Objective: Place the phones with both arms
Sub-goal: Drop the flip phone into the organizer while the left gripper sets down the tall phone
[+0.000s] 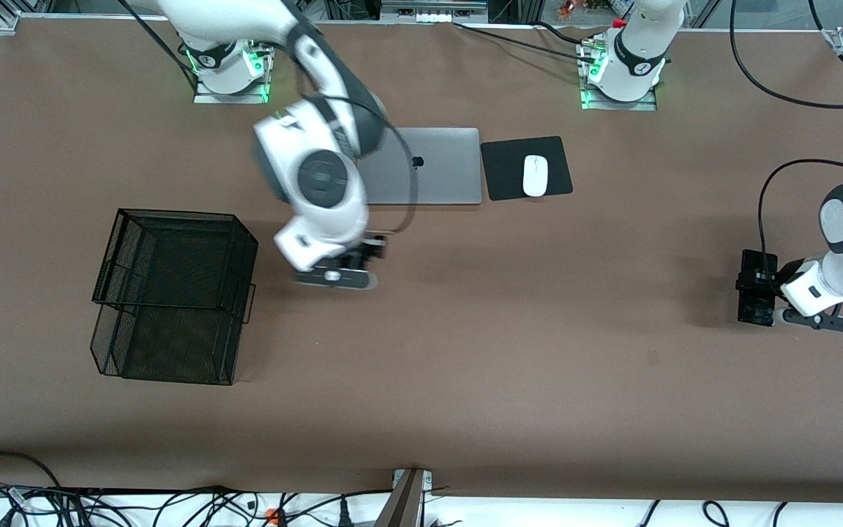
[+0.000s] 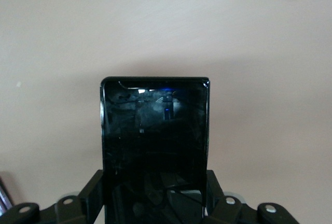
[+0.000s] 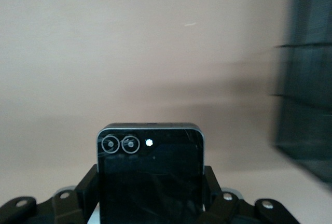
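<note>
Both phones are gripped and in the air, so the picking looks done and the placing is what remains; nothing shows where they are meant to go, though the mesh basket [image 1: 173, 293], nearest the front camera at the right arm's end of the table, stands empty as far as its dark mesh lets one see and is a likely spot. The left gripper [image 1: 758, 289] hangs over bare table at the left arm's end, its fingers [image 2: 93, 195] pinching the sides of a black phone [image 2: 154, 146] with a glossy, scratched face that reflects the room. The right gripper [image 1: 363, 252] is over the table beside the basket, just in front of the laptop [image 1: 429, 165], fingers [image 3: 88, 193] clamped on a flip phone [image 3: 150, 177], squarish, black-faced with a pale rim, two ringed lenses and a small light. Farthest from the camera, the mouse [image 1: 535, 176] rests on its black pad [image 1: 506, 168] beside the laptop.
</note>
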### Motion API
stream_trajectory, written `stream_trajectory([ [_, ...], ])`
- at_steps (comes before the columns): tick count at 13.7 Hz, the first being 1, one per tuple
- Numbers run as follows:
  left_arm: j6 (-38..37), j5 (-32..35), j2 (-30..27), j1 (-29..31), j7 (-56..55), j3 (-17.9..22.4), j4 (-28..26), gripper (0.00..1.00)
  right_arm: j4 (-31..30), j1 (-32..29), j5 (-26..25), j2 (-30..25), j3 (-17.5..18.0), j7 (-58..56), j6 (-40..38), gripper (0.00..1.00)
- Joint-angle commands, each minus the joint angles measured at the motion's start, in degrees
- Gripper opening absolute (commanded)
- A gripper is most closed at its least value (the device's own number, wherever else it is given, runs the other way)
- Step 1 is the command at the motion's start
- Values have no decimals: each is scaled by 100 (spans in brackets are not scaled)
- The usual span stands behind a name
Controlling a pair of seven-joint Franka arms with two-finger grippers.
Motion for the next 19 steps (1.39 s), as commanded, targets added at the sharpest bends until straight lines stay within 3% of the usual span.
stream_trajectory([
  [1,-701,-3,-39,-526,-391,-445,399,8,-1160,-277,136,-1025,-653,-1431,-31,8],
  [4,-684,-3,22,-2008,-1288,-473,435,9,-1945,-278,145,-1458,-1777,-3145,556,8],
  [6,-640,-11,591,-3318,-2173,-420,950,9,-2331,-382,520,-1319,-2254,-3851,1188,8],
  [8,-301,15,1128,-4050,-3000,-420,1164,9,-2596,-829,864,-1004,-2291,-4317,1804,8],
  [12,2044,-3,1893,-5062,-5169,-402,1156,9,-2597,-1051,1155,-449,-2291,-4557,2122,8],
  [14,2767,-3,2105,-5370,-5884,-394,1156,17,-2588,-1148,1173,-378,-2291,-4557,2123,11],
  [15,2900,-3,2167,-5433,-5983,-394,1147,22,-2580,-1139,1173,-378,-2291,-4557,2079,17],
  [16,2910,41,2202,-5451,-5992,-385,1147,37,-2562,-1139,1173,-395,-2291,-4548,2027,19],
  [17,2911,93,2220,-5468,-5984,-350,1077,86,-2562,-1139,1173,-413,-2300,-4522,1983,22],
  [18,2867,103,2159,-5434,-5975,-306,972,100,-2545,-1139,1173,-422,-2300,-4470,1948,43],
  [19,2806,94,2046,-5355,-5984,-306,919,100,-2536,-1148,1173,-430,-2308,-4461,1921,77],
])
